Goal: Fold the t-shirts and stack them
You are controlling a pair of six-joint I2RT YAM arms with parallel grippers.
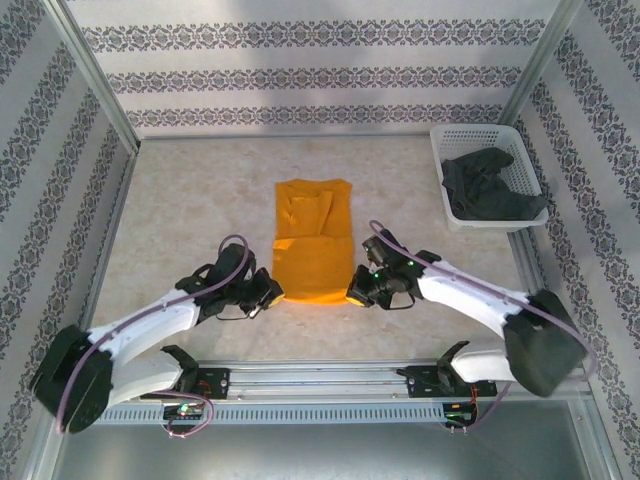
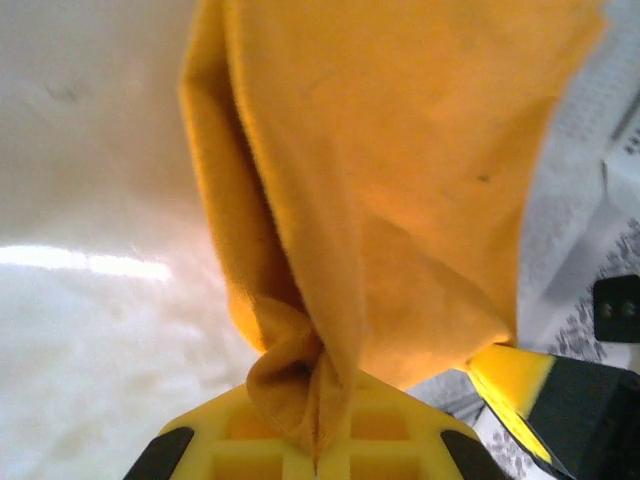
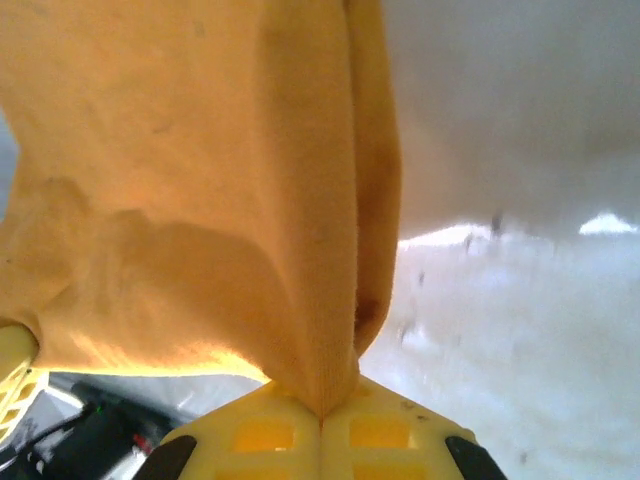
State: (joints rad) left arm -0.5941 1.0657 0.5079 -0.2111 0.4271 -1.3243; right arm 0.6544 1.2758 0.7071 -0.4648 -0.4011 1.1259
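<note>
Left claw (image 2: 315, 462), right claw (image 3: 322, 428) — pinching soft, bunched orange t-shirt (image 1: 312, 250).

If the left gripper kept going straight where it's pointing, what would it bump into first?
The orange t-shirt: the left gripper is shut on its near corner, and the cloth lies right ahead. Past that, probably bare table; depth is unclear.

A robot test cell dressed to look domestic is shown. A marble-look table (image 1: 200, 190) is boxed in by aluminium posts (image 1: 93, 75) and walls papered in floral bands (image 1: 300, 75). A metal mounting rail (image 1: 320, 378) is fixed along its near edge
</note>
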